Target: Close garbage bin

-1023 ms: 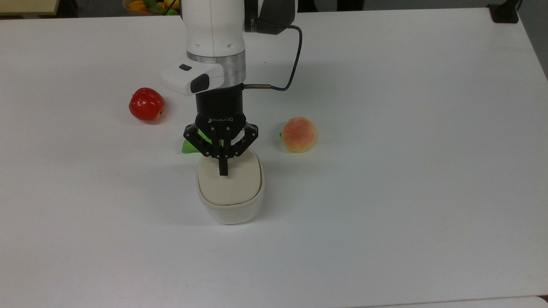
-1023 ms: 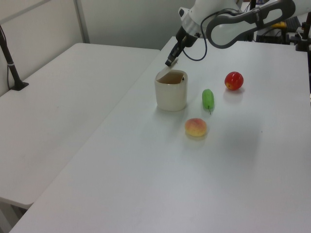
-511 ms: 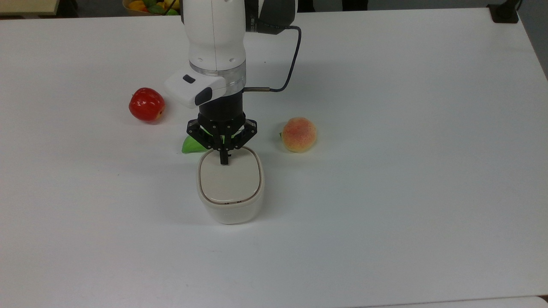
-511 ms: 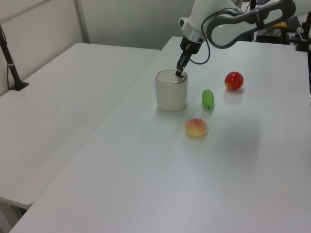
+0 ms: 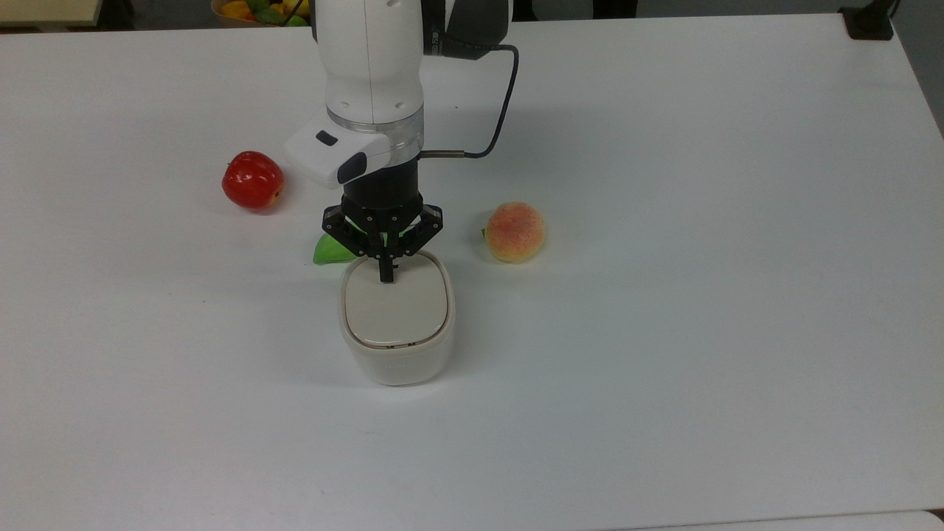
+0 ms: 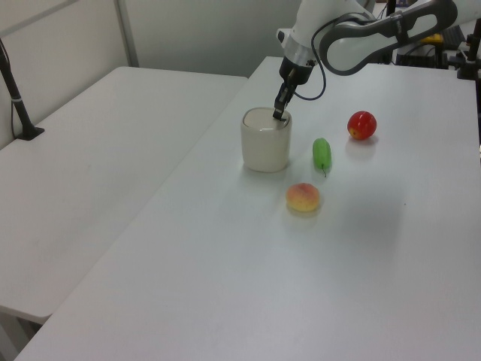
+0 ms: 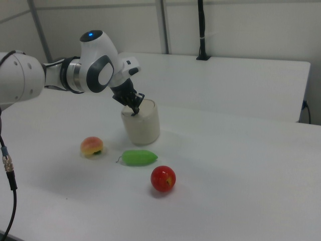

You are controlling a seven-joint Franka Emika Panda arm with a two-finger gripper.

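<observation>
The garbage bin (image 5: 397, 354) (image 6: 264, 147) (image 7: 142, 125) is a cream-white tub standing on the white table, its beige lid (image 5: 394, 306) lying flat and level with the rim. My gripper (image 5: 384, 279) (image 6: 277, 115) (image 7: 133, 113) is shut with nothing held, and its joined fingertips press down on the lid's far edge, on the arm's side.
A red apple (image 5: 252, 180) (image 7: 163, 178) lies at the top view's left. A green fruit (image 5: 327, 251) (image 7: 139, 157) sits just behind the bin, partly hidden by the gripper. A peach (image 5: 515, 231) (image 7: 92, 146) lies to the top view's right. A cable (image 5: 501, 110) hangs from the wrist.
The lid has gone from tilted up to flat on the bin. My gripper came down and drew back toward the arm's side of the lid, then stayed almost still.
</observation>
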